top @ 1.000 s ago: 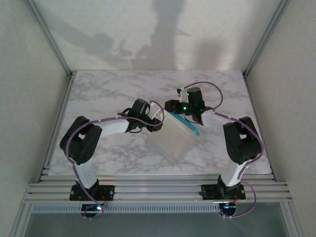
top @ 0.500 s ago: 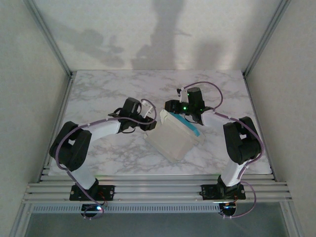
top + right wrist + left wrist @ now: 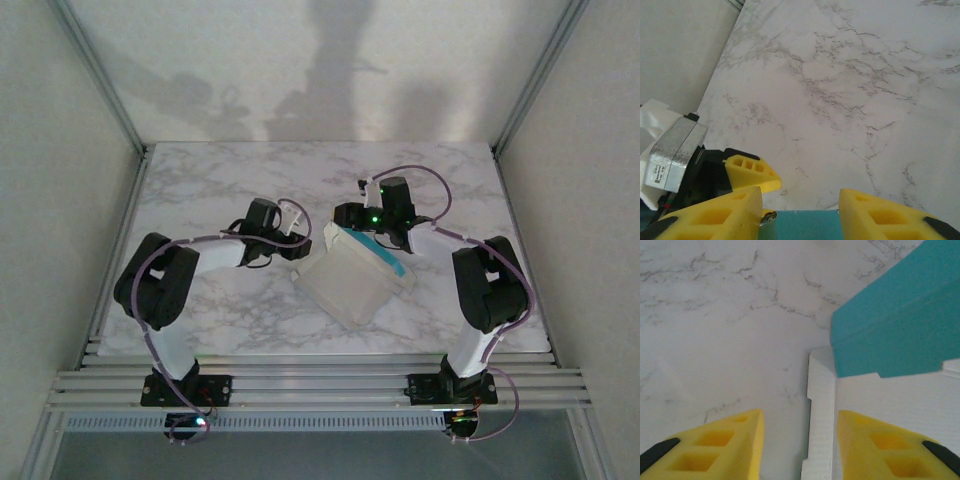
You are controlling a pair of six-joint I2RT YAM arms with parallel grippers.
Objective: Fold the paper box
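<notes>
The paper box (image 3: pixel 350 282) lies partly folded at mid-table, off-white with a turquoise strip (image 3: pixel 386 252) along its far right edge. My left gripper (image 3: pixel 307 248) sits at the box's left far corner. In the left wrist view that gripper (image 3: pixel 799 416) is open, with a thin upright white flap (image 3: pixel 821 410) between its fingers, nearer the right one, and a turquoise panel (image 3: pixel 895 325) beyond. My right gripper (image 3: pixel 366 237) hovers over the box's far edge. Its jaws (image 3: pixel 800 192) stand open with a turquoise flap (image 3: pixel 802 225) lying in the gap.
The marble table (image 3: pixel 220 180) has free room to the left, the back and the right. Grey walls and slanted metal posts (image 3: pixel 100 75) close in both sides. An aluminium rail (image 3: pixel 320 385) runs along the near edge. A left finger (image 3: pixel 752 172) shows close beside my right gripper.
My left arm has drawn back a little to the left, and a white flap now stands up at the box's left far corner. The right arm has stayed put.
</notes>
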